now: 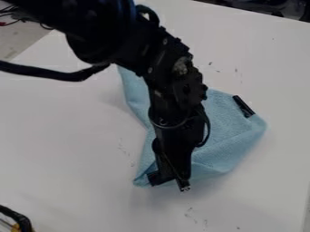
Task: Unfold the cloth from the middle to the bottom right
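The black gripper (174,170) hangs over the lower-left part of the light blue cloth (227,133), its lower end at the cloth's bottom edge near the lower-left corner. The cloth lies rumpled and partly folded, with one part running up to the upper left behind the arm and a rounded corner out to the right. A black strip (243,106) lies on the cloth's right edge. The arm and gripper hide much of the cloth's middle. Whether the gripper holds any cloth cannot be made out.
The cloth lies on a white table (66,140) with small dark marks. At the lower-left corner is a black cable (18,217) with a yellow part beside it. Dark objects stand beyond the table's far edge at the upper right.
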Robot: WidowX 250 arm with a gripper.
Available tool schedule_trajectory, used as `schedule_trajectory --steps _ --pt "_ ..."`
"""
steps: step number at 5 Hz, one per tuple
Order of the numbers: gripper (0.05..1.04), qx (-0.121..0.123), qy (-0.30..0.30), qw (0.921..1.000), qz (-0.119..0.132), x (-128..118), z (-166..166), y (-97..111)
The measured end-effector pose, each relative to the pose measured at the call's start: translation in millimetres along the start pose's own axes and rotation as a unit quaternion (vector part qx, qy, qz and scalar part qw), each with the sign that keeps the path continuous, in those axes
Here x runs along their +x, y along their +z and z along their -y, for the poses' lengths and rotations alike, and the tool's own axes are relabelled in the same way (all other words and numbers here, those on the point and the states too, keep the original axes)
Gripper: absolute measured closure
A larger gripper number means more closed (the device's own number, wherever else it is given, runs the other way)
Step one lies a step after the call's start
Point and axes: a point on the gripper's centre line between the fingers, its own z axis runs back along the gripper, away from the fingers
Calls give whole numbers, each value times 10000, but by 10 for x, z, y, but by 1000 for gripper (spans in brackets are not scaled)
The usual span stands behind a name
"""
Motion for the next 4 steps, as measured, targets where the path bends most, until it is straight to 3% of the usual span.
schedule_trajectory --steps 2,3,4 --pt "1026 -384 -609 9973 -152 -118 168 -10" --pt "1026 -610 -884 9942 -50 -172 273 -36" --pt "1001 -638 -970 9932 51 -178 297 -76"
